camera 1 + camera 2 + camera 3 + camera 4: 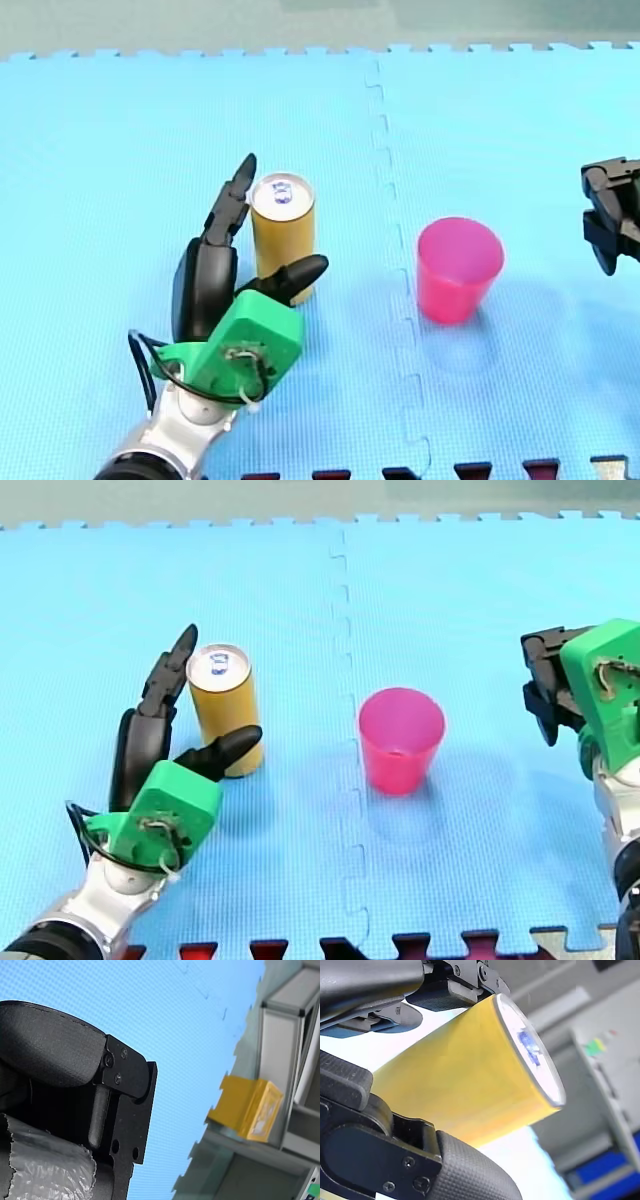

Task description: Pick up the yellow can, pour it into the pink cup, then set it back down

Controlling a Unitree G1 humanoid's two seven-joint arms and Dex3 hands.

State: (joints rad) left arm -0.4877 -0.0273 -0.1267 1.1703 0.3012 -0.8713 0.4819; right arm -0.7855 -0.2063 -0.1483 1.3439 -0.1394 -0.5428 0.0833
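The yellow can stands upright on the blue mat, left of centre, its silver top facing up. My left hand brackets it: the long fingers rise along its far left side and the thumb lies across its lower front. The second wrist view shows the can between those fingers, with a thin gap on one side. The pink cup stands upright to the can's right, about a can's height away. My right hand hovers at the right edge, beyond the cup, holding nothing.
The blue foam puzzle mat covers the work surface, with a jigsaw seam running between can and cup. In the first wrist view, a yellow box sits on a grey frame past the mat's edge.
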